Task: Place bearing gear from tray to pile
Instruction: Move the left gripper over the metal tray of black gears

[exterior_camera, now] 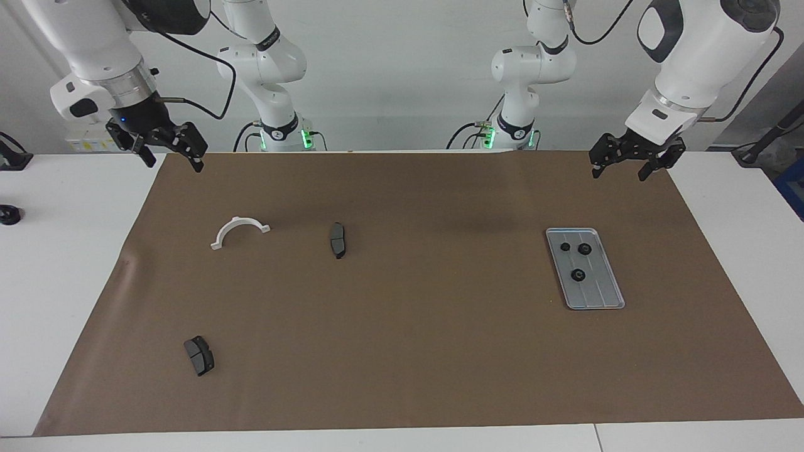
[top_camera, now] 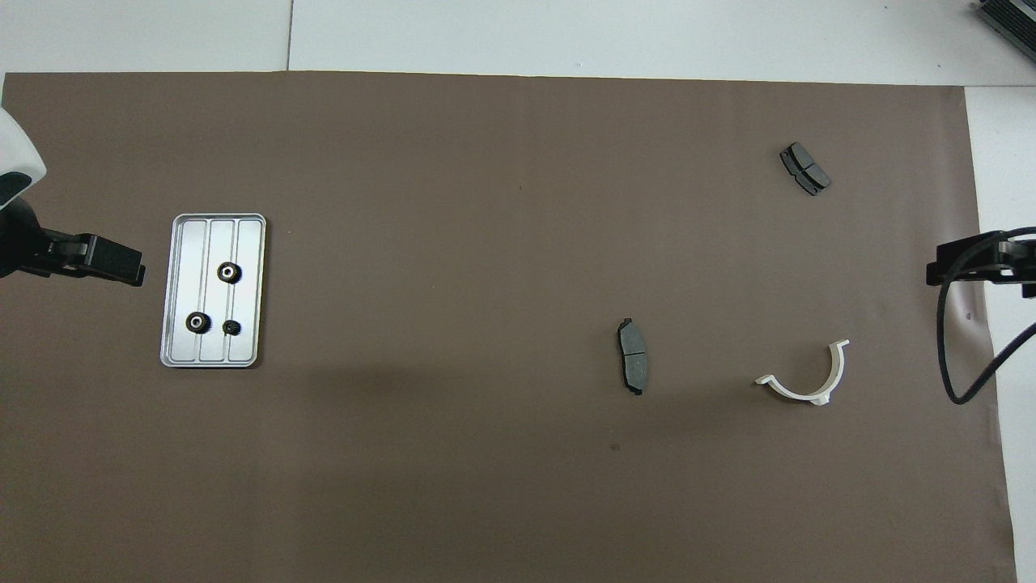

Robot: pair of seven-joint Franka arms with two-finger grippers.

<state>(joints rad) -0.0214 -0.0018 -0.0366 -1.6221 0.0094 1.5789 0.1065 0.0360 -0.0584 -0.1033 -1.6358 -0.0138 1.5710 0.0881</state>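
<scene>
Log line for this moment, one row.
gears: three on tray | pile: none on mat | left gripper: open, waiting at mat edge | right gripper: open, waiting

A robotics lab (plain white walls): two Franka arms [exterior_camera: 270,69] at a paper-covered table [exterior_camera: 63,251].

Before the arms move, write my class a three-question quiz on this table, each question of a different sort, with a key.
1. True or false: all three gears lie in the tray.
2. Which arm's tool hangs nearest the tray? A) left tool B) right tool
3. Fill in: the white half-ring lies toward the ____ arm's end of the table, beside a brake pad.

Key: 1 true; 2 A; 3 right.
</scene>
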